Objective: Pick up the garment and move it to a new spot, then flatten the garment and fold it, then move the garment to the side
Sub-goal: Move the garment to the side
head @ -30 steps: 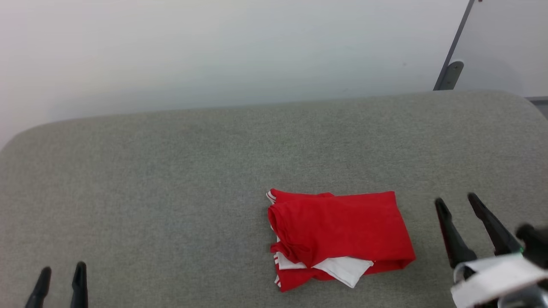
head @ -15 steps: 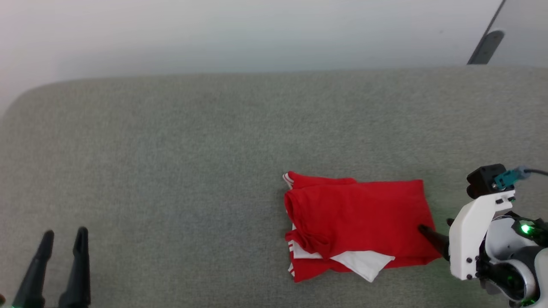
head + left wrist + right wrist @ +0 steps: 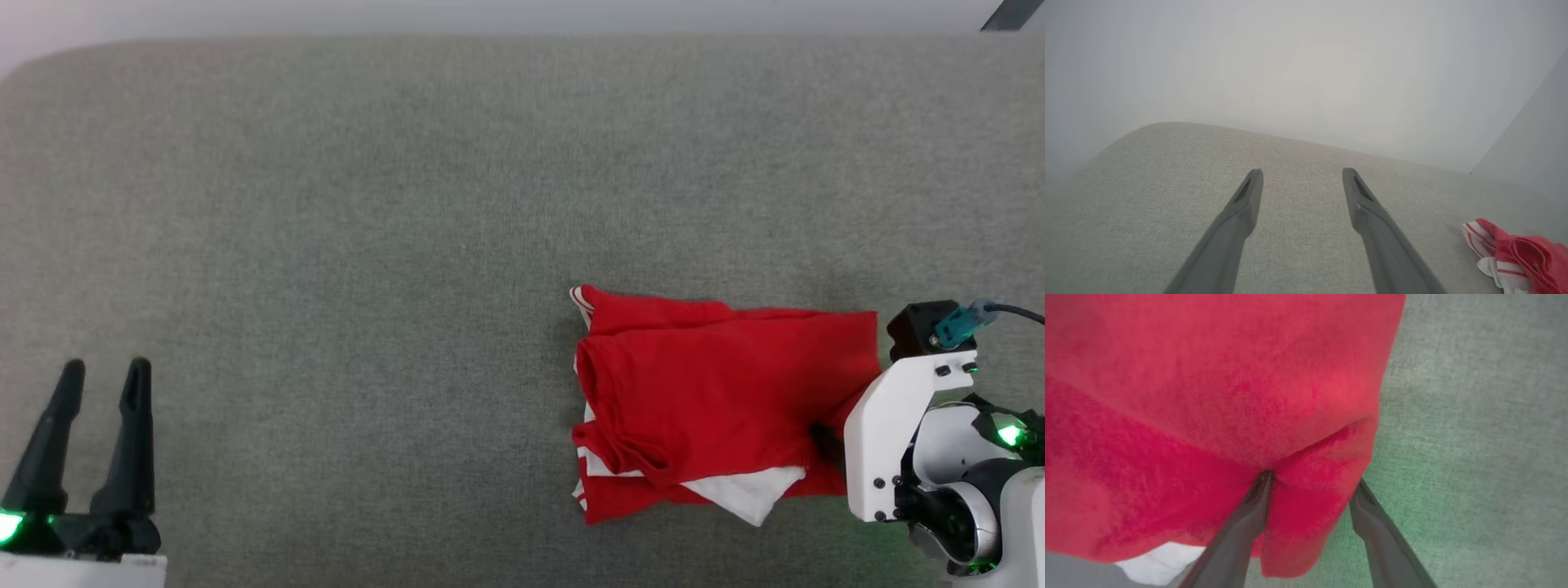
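Garment (image 3: 718, 392) edge now between spread fingers of right tool (image 3: 1311, 479), seemingly unclamped; left tool (image 3: 106, 367) apart.

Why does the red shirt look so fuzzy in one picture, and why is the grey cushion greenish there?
Right wrist view: the folded red fabric shirt lies very near the lens, so it blurs. The grey woven cushion looks green beside the right claw, probably from the arm's green light, which is bright in the head view. Left wrist view: pale and hazy up top.
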### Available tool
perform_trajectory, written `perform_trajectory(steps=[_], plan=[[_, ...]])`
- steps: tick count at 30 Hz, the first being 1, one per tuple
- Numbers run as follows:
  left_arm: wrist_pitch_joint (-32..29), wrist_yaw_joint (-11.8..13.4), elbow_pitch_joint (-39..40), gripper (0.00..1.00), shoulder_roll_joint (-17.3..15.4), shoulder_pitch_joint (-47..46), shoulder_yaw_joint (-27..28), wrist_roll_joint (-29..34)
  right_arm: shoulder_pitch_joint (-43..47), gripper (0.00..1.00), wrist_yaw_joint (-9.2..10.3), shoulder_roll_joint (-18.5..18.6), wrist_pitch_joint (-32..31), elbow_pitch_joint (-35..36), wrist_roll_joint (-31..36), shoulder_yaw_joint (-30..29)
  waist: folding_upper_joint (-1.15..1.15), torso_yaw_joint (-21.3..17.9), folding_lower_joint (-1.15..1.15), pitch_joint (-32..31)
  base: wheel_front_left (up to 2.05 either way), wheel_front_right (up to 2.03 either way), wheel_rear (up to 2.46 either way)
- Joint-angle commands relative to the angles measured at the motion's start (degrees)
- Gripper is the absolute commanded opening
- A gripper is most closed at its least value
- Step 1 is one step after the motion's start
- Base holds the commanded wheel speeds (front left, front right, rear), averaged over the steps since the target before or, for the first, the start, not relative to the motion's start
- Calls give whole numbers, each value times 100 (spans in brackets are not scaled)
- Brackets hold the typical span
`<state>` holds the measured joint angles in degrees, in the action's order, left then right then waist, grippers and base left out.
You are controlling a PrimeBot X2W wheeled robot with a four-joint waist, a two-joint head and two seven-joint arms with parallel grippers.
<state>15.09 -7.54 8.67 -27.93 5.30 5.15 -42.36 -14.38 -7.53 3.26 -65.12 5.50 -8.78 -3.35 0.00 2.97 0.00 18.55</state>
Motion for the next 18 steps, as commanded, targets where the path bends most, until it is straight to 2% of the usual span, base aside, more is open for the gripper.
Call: perform_trajectory(steps=[1, 9, 18], plan=[[2, 13, 6, 100, -31, -90, -22, -26, 93, 0, 8, -30, 62, -167, 35, 18, 0, 35, 0, 230, 0, 0, 0], [2, 13, 105, 100, -162, -341, 22, -84, 59, 0, 15, -15, 854, 21, -450, -244, 0, -239, 0, 384, 0, 0, 0], [2, 13, 688, 100, -611, -511, -37, -156, 377, 0, 9, -35, 1571, 824, -967, -1069, 0, -1062, 0, 684, 0, 0, 0]])
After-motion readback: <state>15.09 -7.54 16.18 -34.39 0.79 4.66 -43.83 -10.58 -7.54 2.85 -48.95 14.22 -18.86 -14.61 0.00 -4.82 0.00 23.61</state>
